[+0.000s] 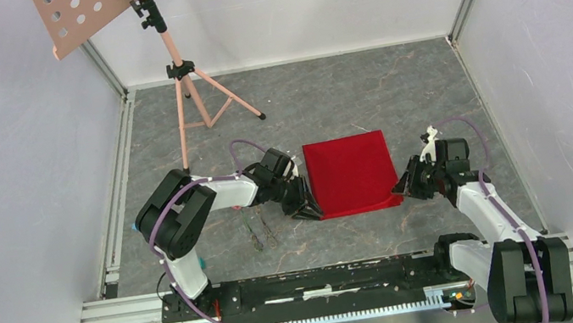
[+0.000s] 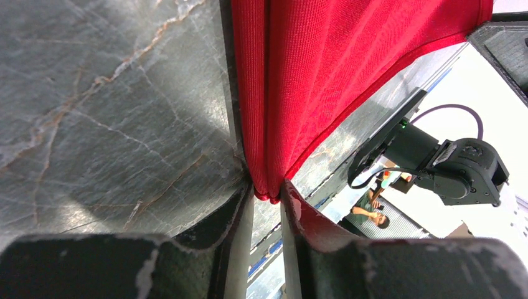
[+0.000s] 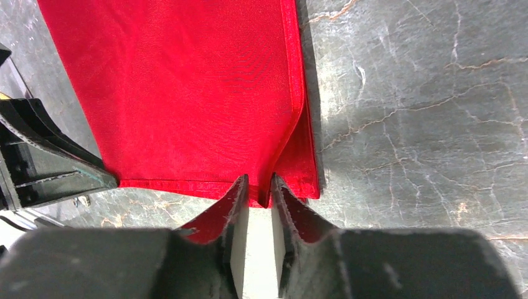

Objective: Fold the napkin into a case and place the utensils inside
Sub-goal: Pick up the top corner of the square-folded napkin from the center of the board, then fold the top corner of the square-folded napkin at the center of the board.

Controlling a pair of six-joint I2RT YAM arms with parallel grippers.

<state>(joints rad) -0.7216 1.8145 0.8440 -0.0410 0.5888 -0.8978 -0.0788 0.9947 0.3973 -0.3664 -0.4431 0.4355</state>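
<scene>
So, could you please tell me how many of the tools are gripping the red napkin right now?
2. The left tool pinches the near-left corner of the napkin; the right tool pinches its near-right corner. Neither is hidden.

— What's standing at the back left?
— A peach-pink music stand (image 1: 173,51). Its three legs are spread on the surface (image 1: 325,100), and its perforated tray (image 1: 84,7) is tilted and cut off by the top edge.
— What's the surface like?
— Dark grey stone look, with pale veins running through it.
— And around it?
— Plain white walls (image 1: 10,168) on three sides. An aluminium rail (image 1: 118,195) runs along the foot of the left one.
— Anything else?
— In the left wrist view there's a person in a green top (image 2: 367,212), far off, small and blurred.
</scene>
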